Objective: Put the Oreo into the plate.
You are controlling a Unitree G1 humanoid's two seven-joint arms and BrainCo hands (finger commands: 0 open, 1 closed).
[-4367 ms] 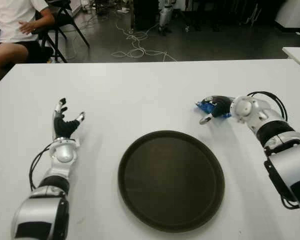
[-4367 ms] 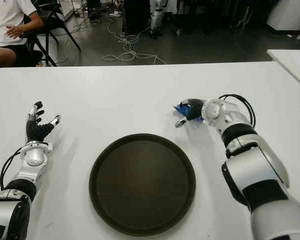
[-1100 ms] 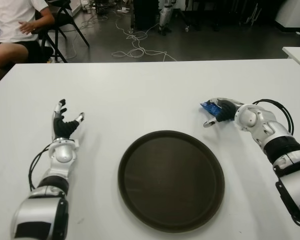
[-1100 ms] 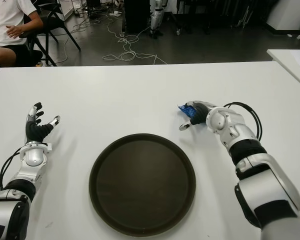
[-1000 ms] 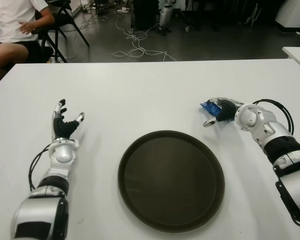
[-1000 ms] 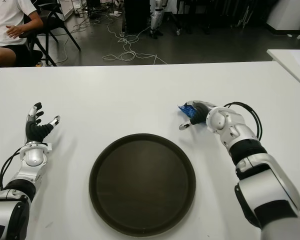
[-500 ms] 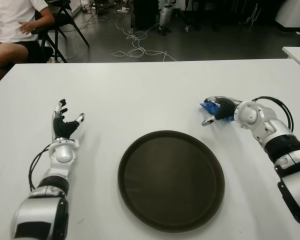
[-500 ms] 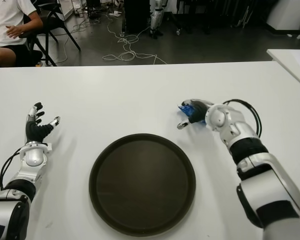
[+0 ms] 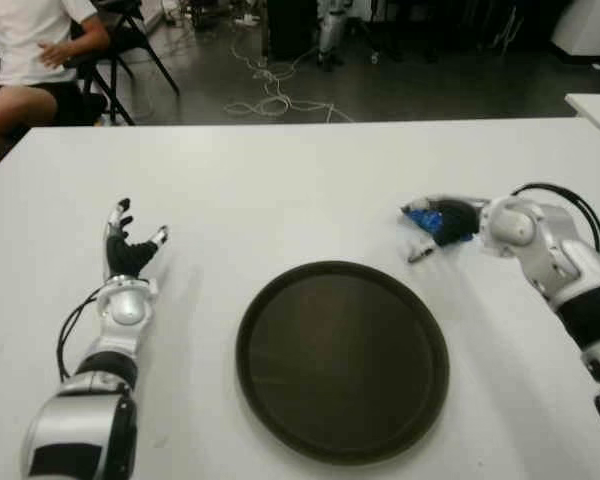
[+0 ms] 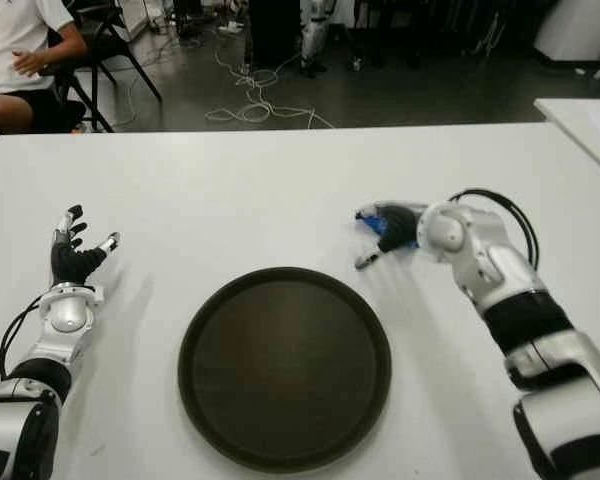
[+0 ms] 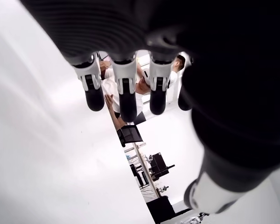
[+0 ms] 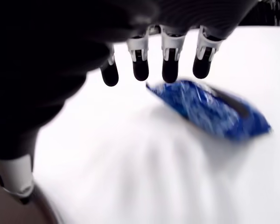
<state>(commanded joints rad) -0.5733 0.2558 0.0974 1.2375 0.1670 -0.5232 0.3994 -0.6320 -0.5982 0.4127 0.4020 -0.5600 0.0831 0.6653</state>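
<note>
Half the Oreo (image 10: 384, 222) hides behind right hand (image 10: 392, 232).

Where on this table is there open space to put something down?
The dark plate holds nothing. Bare white table runs between the left hand, fingers spread, and the plate, and across the far side. It is crowded only by the right hand, open over the blue Oreo pack.

Even overhead light leaves the white tabletop (image 9: 300, 170) bright, the floor at frame top dim. The dark plate (image 9: 342, 358) shows faint sheen. In the right wrist view, the blue Oreo packet (image 12: 210, 108) is motion-blurred and the near palm is dark and unfocused.
</note>
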